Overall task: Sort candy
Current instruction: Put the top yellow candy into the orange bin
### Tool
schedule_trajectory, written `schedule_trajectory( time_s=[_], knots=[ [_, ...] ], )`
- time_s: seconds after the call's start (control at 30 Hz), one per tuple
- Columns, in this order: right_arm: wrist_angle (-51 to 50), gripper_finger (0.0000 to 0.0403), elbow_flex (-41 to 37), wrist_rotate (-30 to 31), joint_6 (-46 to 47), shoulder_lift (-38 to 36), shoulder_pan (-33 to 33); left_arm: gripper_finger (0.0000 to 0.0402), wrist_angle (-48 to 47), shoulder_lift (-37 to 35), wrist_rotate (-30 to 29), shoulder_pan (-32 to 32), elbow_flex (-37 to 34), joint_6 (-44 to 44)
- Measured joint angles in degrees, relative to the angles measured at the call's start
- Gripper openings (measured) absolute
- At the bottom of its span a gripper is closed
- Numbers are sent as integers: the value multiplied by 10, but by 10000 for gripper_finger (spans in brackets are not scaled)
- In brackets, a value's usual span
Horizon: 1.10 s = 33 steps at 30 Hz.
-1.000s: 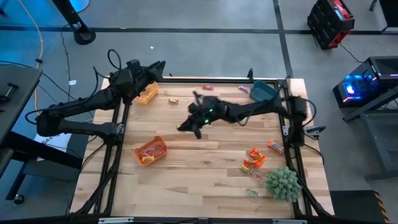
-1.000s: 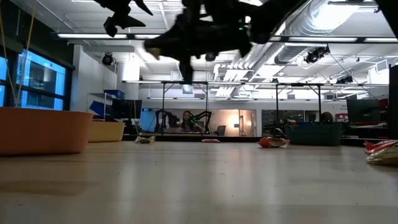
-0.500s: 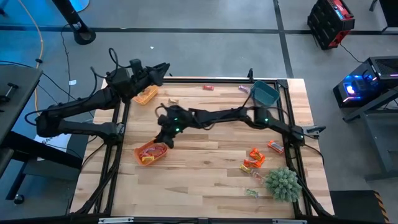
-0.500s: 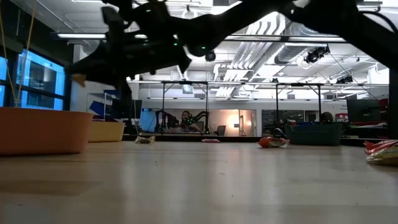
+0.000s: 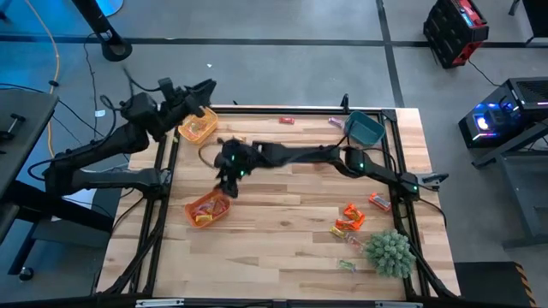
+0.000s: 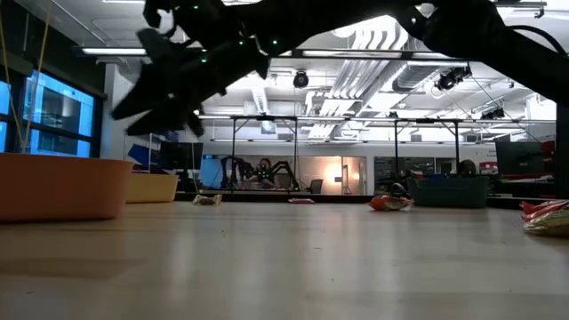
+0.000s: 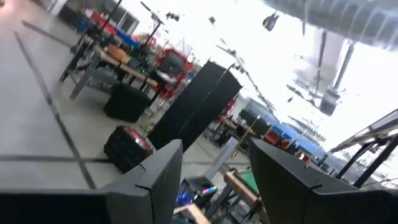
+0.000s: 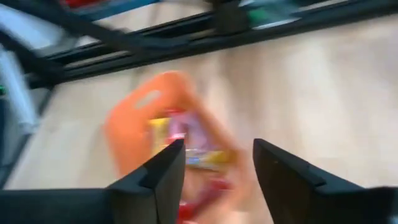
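Note:
The orange tray (image 5: 190,211) near the table's left edge holds several candies (image 5: 208,210) in red, yellow and pink wrappers. My right gripper (image 5: 223,182) hangs open just above the tray's far right corner, with nothing between its fingers (image 8: 214,152). In the right wrist view the tray (image 8: 124,124) lies right ahead, blurred. More candy lies loose at the right (image 5: 351,216) and along the far edge (image 5: 285,121). My left gripper (image 5: 208,85) stands open in the air beyond the far left corner, pointing out into the room (image 7: 214,155).
A yellow tray (image 5: 183,133) with candy sits at the far left, and a teal tray (image 5: 364,130) at the far right. A spiky green plant ball (image 5: 390,252) stands near the right front corner. My right arm stretches across the middle of the table.
My right gripper has swung from the table's middle toward the left and near edges, to above the orange tray, tipped downward, and opened. My left gripper has drawn back toward the left edge and tipped upward.

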Motion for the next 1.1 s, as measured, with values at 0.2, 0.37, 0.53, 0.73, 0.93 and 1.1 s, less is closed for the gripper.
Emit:
schedule_trajectory(
  time_s=[0.2, 0.37, 0.53, 0.73, 0.93, 1.1],
  knots=[
    [-70, 199, -14, 42, 62, -39, -99, 182, -21, -45, 0, 1, 0, 35],
    [-95, 197, -14, -24, 145, -49, -184, 182, -121, -44, -7, 1, 0, 41],
    [-99, 197, -16, -83, 155, -56, -230, 182, -226, 10, -25, 13, -42, -5],
    [-113, 197, -15, -39, 80, -127, -276, 182, -211, 103, 48, 51, -98, -43],
    [-187, 197, -15, 6, -7, -207, -290, 182, -164, 217, 109, 104, -80, 17],
    [-239, 197, -15, 23, -43, -261, -286, 182, -287, 356, 148, 145, 14, 70]
  ],
)
